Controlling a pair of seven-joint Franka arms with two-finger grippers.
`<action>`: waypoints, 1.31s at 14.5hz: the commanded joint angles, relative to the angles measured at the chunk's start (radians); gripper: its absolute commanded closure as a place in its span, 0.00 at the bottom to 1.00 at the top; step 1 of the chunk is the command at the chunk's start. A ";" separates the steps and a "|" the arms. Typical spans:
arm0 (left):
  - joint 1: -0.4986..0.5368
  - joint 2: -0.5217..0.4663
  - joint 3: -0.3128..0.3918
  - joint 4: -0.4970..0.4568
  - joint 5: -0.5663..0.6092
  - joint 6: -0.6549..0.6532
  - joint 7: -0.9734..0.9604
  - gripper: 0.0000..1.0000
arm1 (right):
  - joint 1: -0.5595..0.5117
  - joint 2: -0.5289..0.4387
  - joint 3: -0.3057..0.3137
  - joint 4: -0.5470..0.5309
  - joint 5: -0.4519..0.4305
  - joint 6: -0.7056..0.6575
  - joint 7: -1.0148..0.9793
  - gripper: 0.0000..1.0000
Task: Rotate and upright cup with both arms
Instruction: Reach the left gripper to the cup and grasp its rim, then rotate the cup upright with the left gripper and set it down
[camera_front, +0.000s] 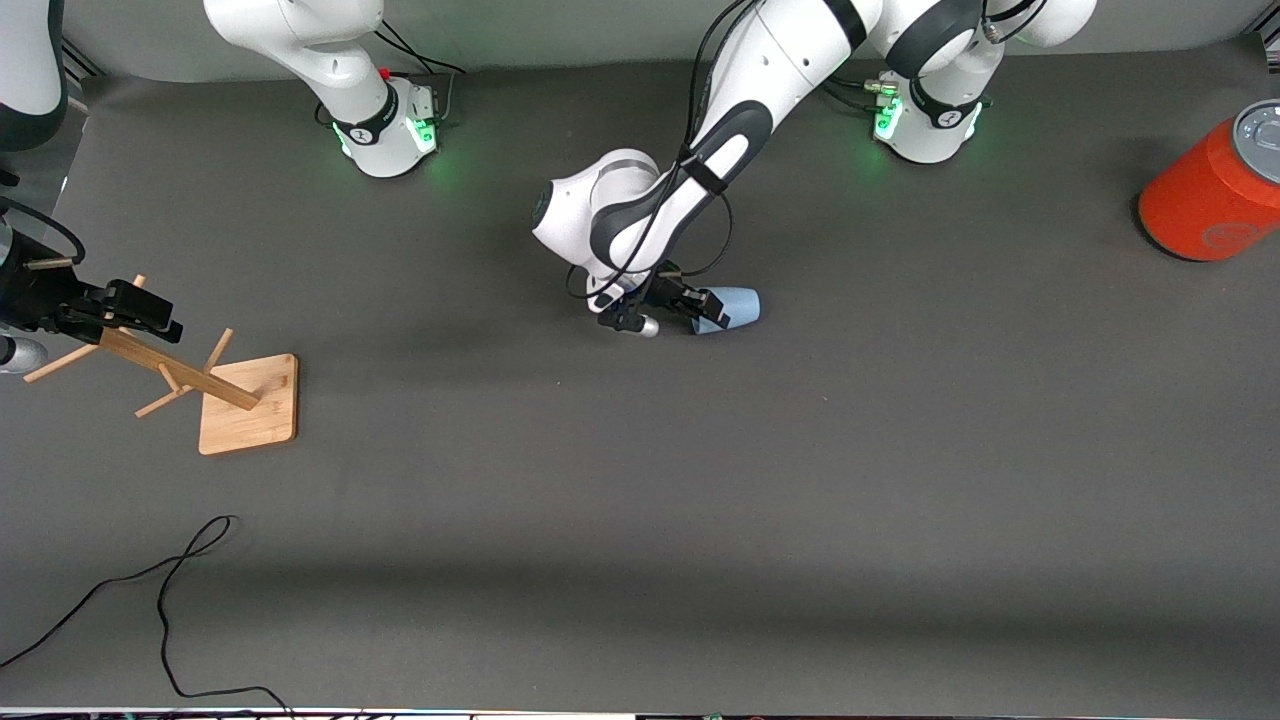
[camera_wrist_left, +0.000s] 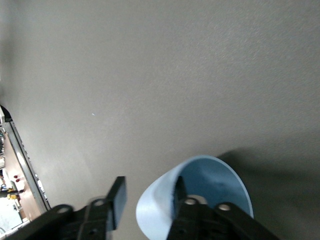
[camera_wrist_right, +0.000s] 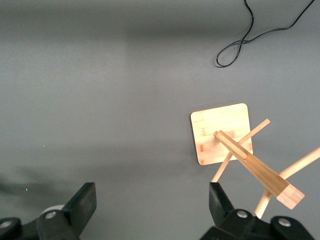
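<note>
We note the small pale-blue tapered plastic cup (camera_front: 735, 306) lying sideways mid-tabletop (camera_front: 700, 500), mouth toward the left gripper (camera_front: 700, 307), whose fingers (camera_wrist_left: 179, 192) straddle its rim unclamped; the right gripper (camera_wrist_right: 152, 200) waits spread above the wooden peg stand (camera_front: 245, 400).

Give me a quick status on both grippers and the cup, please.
Left gripper open, straddling the rim of the cup, which lies on its side. Right gripper open, waiting above the wooden rack. Nothing obstructing.

My black left pincer (camera_front: 704, 311) meets a pale-blue cup (camera_front: 735, 306) on the plain dark-grey desk (camera_front: 700, 500), with a light wooden rack (camera_front: 215, 385), an orange grey-topped cylinder (camera_front: 1210, 195) and a black cable (camera_front: 150, 590).
</note>
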 joint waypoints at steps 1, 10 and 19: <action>-0.010 -0.019 0.013 -0.006 0.014 -0.019 0.021 1.00 | 0.017 -0.011 -0.014 -0.014 -0.019 0.016 -0.024 0.00; 0.101 -0.198 0.013 0.263 -0.094 -0.222 0.064 1.00 | -0.141 -0.020 0.134 -0.014 -0.019 0.011 -0.046 0.00; 0.489 -0.802 0.016 -0.187 -0.561 0.224 0.038 1.00 | -0.123 -0.036 0.134 -0.013 -0.019 -0.004 -0.046 0.00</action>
